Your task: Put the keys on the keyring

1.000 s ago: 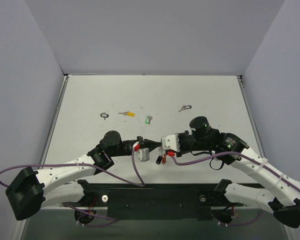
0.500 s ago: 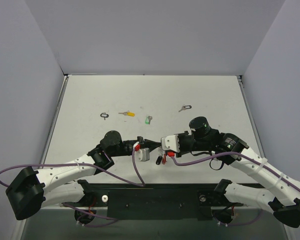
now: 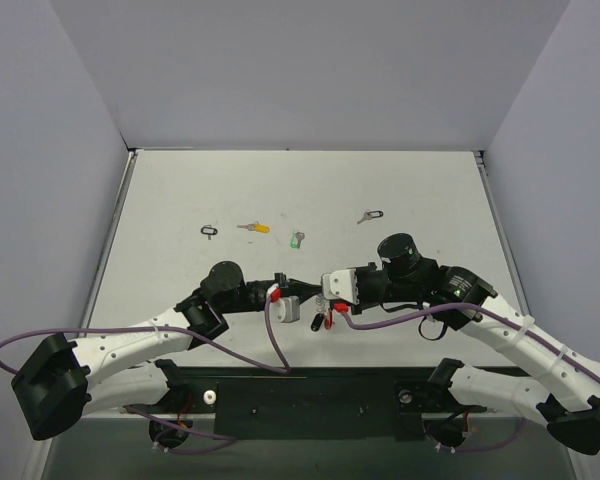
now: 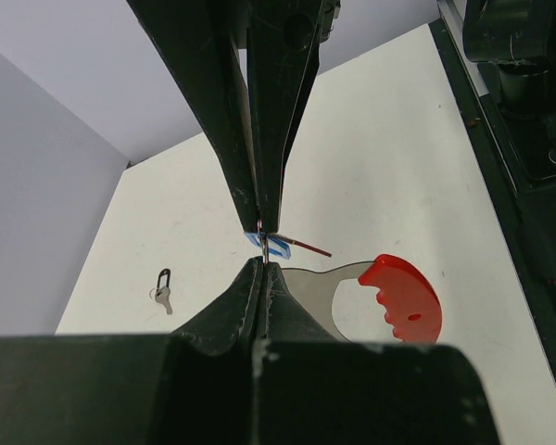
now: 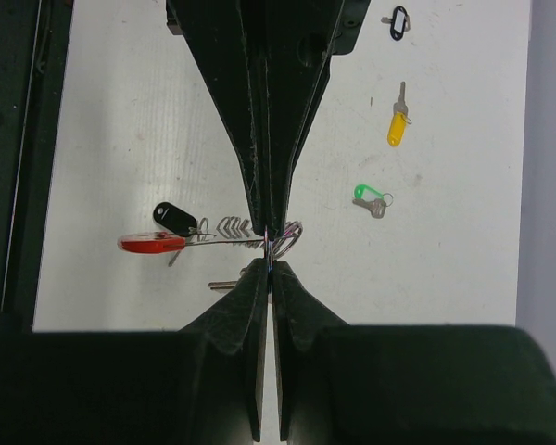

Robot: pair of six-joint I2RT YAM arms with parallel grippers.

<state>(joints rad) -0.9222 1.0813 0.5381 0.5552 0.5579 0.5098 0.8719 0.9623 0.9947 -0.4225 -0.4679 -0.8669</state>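
Room: pale grey-violet walls close in the back and both sides of the scene, plain and unmarked.
Surface: a white surface fills the floor of the enclosure, with dark rails along its left and right edges.
Mounting bar: a black bar runs along the near edge and carries both arm bases.
Arms: the left arm and right arm, white with black joints, reach inward and meet tip to tip over the near middle of the surface.
Cables: purple cables loop from each arm toward the bar.
Left fingers: the left fingers are closed on a thin silver wire. A blue tag sits just behind the tips. Whether that wire belongs to the ring or to a key, I cannot tell.
Right fingers: the right fingers are pressed together, pinching the wire loop of the keyring.
Keyring: the keyring is held between the two sets of tips above the surface. Its zigzag chain leads to the black tag, and a red-handled metal tool lies right beside that.
Loose keys: four lie on the surface well beyond the arms. They are a black-loop key at left, the yellow key near it, the green key toward the middle, and another black-loop key apart to the right.
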